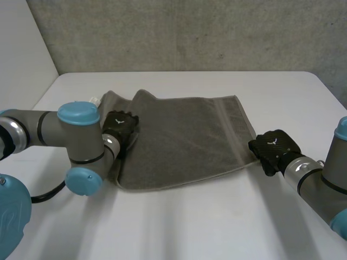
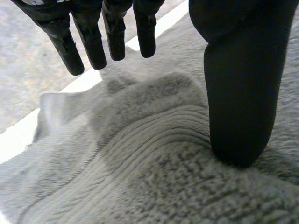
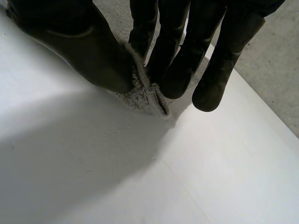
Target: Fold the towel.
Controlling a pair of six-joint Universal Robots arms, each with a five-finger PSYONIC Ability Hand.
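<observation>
White table (image 1: 217,227), concrete wall (image 1: 190,32) behind; the towel (image 1: 184,141) lies mid-frame, rumpled at its left edge. Our right hand (image 1: 275,149) pinches its lower-right corner between thumb and fingers; our left hand (image 1: 120,127) has its fingers straight and spread, with only the thumb resting on the left edge. Risk as we see it: the shallow pinch slips, or the unheld left side drags on lifting.

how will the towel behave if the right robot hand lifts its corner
Probably floppy: the towel lies in soft wrinkles and bunches under the left robot hand. It would likely drape from the corner pinched by the right robot hand. Its looped pile looks grippy, so slipping seems unlikely.
</observation>
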